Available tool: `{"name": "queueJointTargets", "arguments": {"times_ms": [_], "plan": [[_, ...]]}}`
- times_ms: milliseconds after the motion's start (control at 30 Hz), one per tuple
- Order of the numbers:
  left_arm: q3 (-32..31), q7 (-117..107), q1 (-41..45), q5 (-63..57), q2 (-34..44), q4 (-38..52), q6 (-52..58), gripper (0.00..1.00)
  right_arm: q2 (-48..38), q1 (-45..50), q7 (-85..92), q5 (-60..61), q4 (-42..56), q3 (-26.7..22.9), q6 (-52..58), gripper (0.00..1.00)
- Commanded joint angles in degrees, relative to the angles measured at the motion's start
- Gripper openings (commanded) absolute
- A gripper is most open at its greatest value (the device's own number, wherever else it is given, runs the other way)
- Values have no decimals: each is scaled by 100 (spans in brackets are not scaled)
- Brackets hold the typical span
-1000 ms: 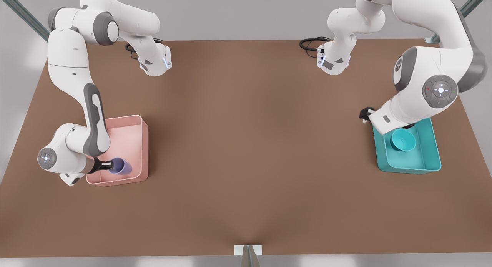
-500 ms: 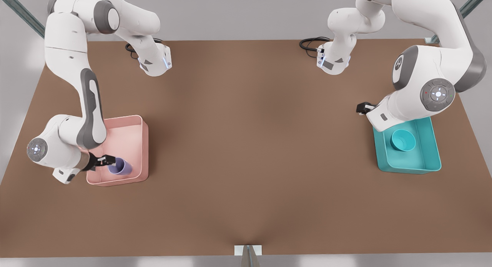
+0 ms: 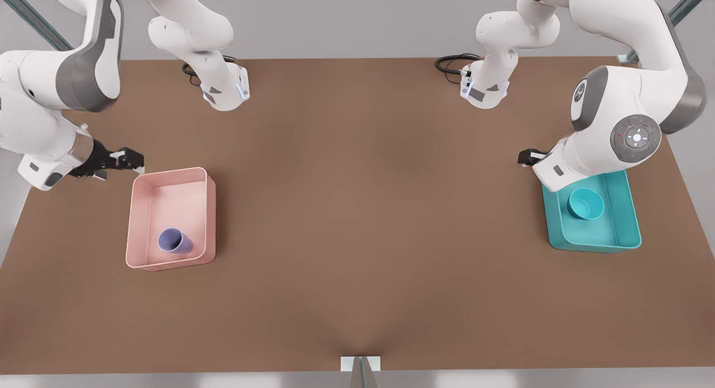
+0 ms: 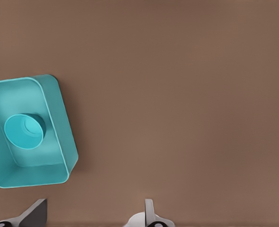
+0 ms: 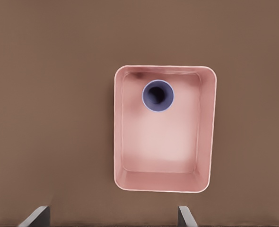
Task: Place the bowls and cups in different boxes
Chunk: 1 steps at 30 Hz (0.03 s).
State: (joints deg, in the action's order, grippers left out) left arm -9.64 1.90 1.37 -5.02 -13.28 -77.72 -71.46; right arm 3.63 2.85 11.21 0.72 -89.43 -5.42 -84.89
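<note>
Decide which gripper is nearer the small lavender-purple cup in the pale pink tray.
The right gripper: it hangs beyond the pale pink tray's far corner from the cup. The left gripper is across the table, beside the teal tray.

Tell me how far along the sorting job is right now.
It looks finished. The purple cup stands in the pink box, and the teal bowl sits in the teal box. Nothing is in hand: the right gripper and left gripper are both open, outside the boxes.

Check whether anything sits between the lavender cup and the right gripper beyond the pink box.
Nothing visible does. The right gripper, open, hangs beyond the pink box, clear of the upright lavender cup. The left gripper, open, waits by the teal box holding the teal bowl.
</note>
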Motion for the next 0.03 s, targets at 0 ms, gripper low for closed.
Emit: {"name": "queueJointTargets", "arguments": {"times_ms": [0], "plan": [[-2,-111,4,-8,1,2,10,100,-11,22,-1323,-37,4,-3,420,100]]}}
